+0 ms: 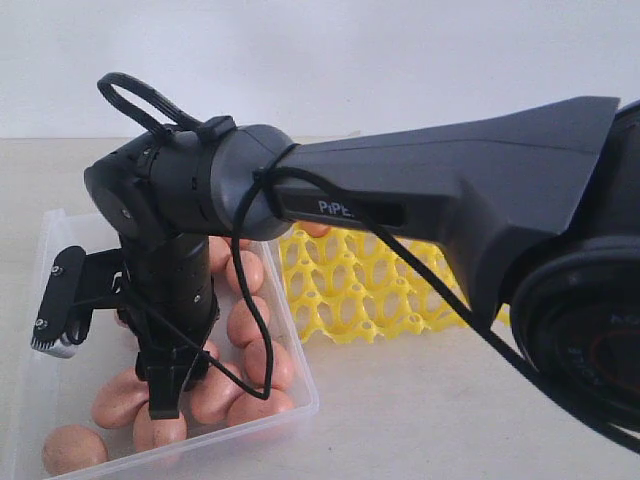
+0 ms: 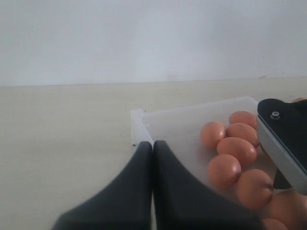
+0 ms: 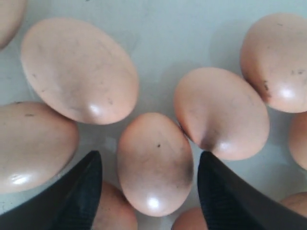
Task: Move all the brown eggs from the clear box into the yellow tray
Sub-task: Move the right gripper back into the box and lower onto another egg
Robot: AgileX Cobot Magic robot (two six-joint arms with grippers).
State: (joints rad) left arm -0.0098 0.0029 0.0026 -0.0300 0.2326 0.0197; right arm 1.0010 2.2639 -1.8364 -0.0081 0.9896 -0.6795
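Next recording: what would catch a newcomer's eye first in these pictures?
The big black arm crossing the exterior view from the right, its right gripper lowered into the clear box among the brown eggs. In the right wrist view its open jaws straddle one egg, close up. The bright yellow tray lies just right of the box, partly hidden behind the arm.

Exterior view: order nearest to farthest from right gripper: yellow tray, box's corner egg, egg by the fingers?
1. Egg by the fingers, just right of the right gripper.
2. Corner egg, low left in the clear box.
3. Yellow tray, outside the box, to the right.
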